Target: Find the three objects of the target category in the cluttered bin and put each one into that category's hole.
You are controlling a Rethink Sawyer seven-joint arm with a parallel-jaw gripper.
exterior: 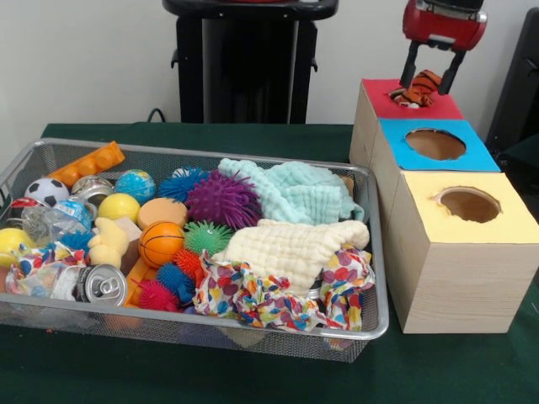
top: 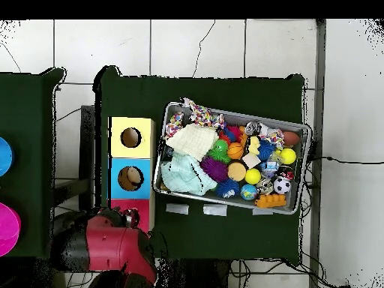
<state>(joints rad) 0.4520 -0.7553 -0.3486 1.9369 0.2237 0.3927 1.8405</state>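
Note:
My gripper (exterior: 425, 87) hangs over the red-topped box (exterior: 379, 94) at the far right. It is open over the orange black-striped tiger (exterior: 419, 87), which sits right at the red-surrounded hole and hides it. The wire-mesh bin (exterior: 210, 152) lies to the left, full of clutter. The pale yellow plush (exterior: 108, 240) lies near the bin's left front, beside the orange basketball (exterior: 160, 243). I see no tan-orange bear-like plush in the bin. In the overhead view my red arm (top: 112, 244) covers most of the red box (top: 141, 214), and the bin (top: 304, 166) lies to its right.
The blue-surrounded box (exterior: 472, 156) and the yellow-surrounded box (exterior: 505, 220) stand in a row in front of the red one. The bin holds spiky balls (exterior: 222, 199), cloths (exterior: 295, 192), a soda can (exterior: 103, 284) and a small soccer ball (exterior: 46, 191).

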